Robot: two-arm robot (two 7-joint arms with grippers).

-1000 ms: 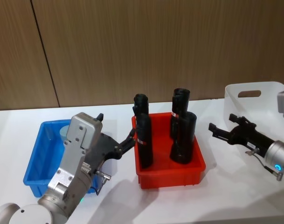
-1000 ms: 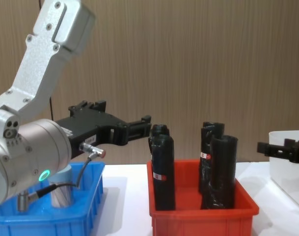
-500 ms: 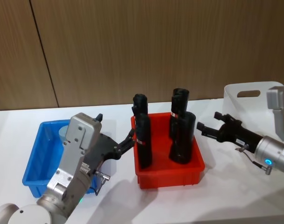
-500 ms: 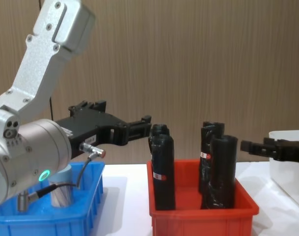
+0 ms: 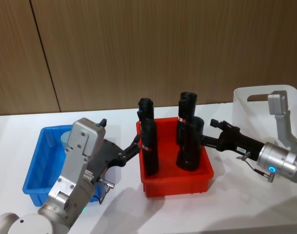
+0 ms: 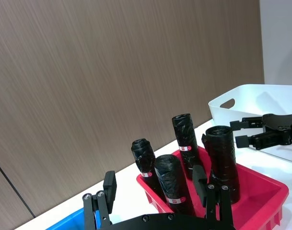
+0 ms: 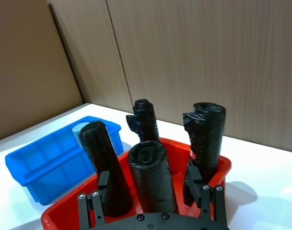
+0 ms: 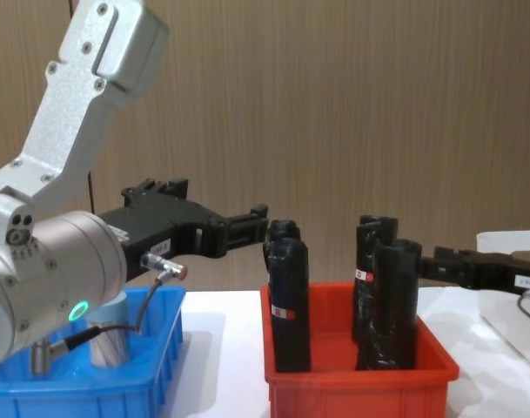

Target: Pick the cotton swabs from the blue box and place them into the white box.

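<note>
Even, bright indoor light falls from above, casting soft grey shadows on the white tabletop (image 5: pixel 187 214) beside the red bin (image 5: pixel 177 180) and blue box (image 5: pixel 38 163). Black rolls (image 8: pixel 288 296) show a faint sheen. All views are sharp, with no glare.

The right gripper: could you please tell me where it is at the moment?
In the head view the right gripper reaches from the right, its open fingers beside the nearest black roll at the red bin.
</note>
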